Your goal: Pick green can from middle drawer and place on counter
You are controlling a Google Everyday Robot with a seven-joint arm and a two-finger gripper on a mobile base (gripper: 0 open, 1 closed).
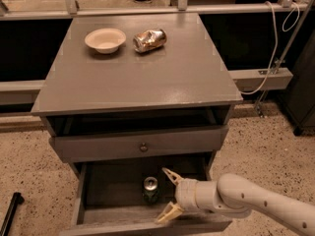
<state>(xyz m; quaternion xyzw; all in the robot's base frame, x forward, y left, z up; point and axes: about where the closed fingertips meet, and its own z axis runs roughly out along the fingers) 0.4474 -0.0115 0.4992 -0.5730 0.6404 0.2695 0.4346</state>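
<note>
The green can (150, 189) stands upright on the dark floor of the open middle drawer (93, 187), silver top facing up. My gripper (167, 195) reaches in from the lower right and sits just right of the can, at its height. Its two pale fingers are spread wide apart, one above and one below, with nothing between them. The can is beside the fingers, not inside them. The grey counter (147, 73) lies above.
A white bowl (105, 39) and a crumpled coppery can (149, 40) lie at the counter's back. A drawer front with a small knob (143, 147) hangs above the open drawer. A white cable (275, 48) runs at the right. A black object (11, 213) lies on the floor, left.
</note>
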